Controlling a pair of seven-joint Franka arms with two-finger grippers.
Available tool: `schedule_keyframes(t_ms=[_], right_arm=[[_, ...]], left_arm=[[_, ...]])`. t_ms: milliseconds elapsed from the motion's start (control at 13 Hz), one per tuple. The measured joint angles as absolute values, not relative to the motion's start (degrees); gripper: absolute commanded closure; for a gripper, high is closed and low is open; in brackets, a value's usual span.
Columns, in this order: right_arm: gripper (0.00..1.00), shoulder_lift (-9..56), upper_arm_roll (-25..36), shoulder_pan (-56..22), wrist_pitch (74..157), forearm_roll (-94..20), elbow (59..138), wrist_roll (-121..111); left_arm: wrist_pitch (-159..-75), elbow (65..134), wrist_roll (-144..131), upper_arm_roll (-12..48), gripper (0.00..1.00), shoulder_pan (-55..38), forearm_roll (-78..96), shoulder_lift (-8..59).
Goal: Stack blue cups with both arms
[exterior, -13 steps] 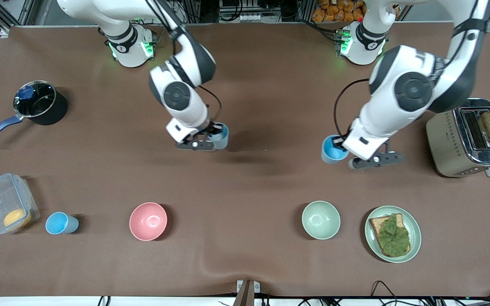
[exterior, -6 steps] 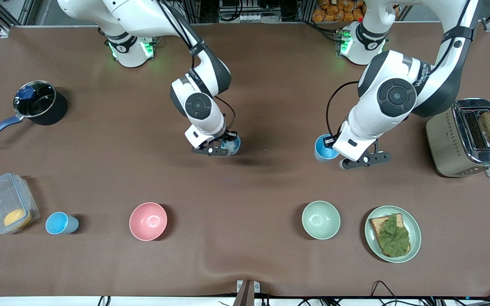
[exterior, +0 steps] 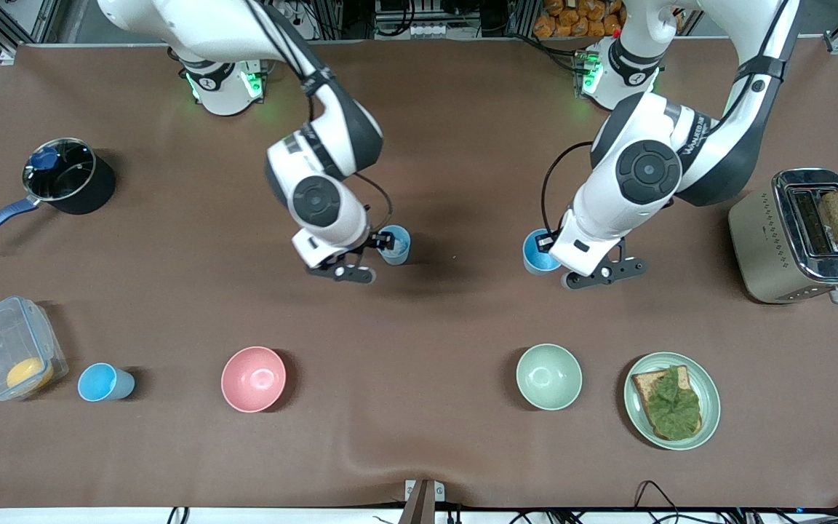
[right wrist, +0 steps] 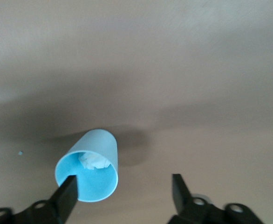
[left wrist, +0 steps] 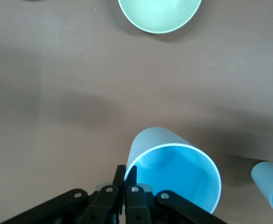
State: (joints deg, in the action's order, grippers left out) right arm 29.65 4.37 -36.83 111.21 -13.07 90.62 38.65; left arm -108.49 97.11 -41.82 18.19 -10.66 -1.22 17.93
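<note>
left gripper (left wrist: 126,179), frame centre-right, jaws clenched on a light-blue plastic tumbler's (exterior: 537,252) rim; right gripper (right wrist: 122,191), frame centre, jaws released beside a second light-blue tumbler (exterior: 395,244) on the brown surface (exterior: 419,437)

Table covering (exterior: 463,451): matt brown sheet, slightly rippled near the front edge; blue cups (exterior: 395,244) (exterior: 537,252) (exterior: 102,383): smooth plastic, satin sheen; pink bowl (exterior: 253,378) and pale green bowl (exterior: 548,376): smooth, softly glossy. Toaster (exterior: 790,240): polished reflective metal; food box (exterior: 8,348): clear plastic; arms (exterior: 317,200) (exterior: 641,175): glossy white shells, black joint caps.
</note>
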Motion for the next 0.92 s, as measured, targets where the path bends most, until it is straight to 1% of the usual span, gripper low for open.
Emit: schedule_keyframes(t_ms=[154,308,538,769,923], right_arm=[[0.0,27.8,4.68,-33.37,108.32,-12.99,88.5,34.8],[0.0,25.01,5.47,-29.26,105.62,-12.86,88.06,28.12],[0.0,20.54,6.11,-22.6,100.77,-11.81,87.78,20.99],[0.0,15.02,6.42,-15.86,92.36,-7.03,87.1,15.34],[0.0,12.49,6.44,-9.69,87.83,-6.16,85.14,8.92]], left_arm=[[-108.84,96.38,-48.08,18.29,1.0,-14.66,-0.31,18.99],[-109.71,93.36,-54.7,18.36,1.0,-19.97,-0.31,21.54],[-114.59,89.67,-61.37,18.23,1.0,-25.98,-0.32,26.13],[-119.34,88.84,-63.42,17.96,1.0,-28.44,-0.45,29.38],[-121.1,88.5,-63.42,17.91,1.0,-28.79,-0.45,30.2]])
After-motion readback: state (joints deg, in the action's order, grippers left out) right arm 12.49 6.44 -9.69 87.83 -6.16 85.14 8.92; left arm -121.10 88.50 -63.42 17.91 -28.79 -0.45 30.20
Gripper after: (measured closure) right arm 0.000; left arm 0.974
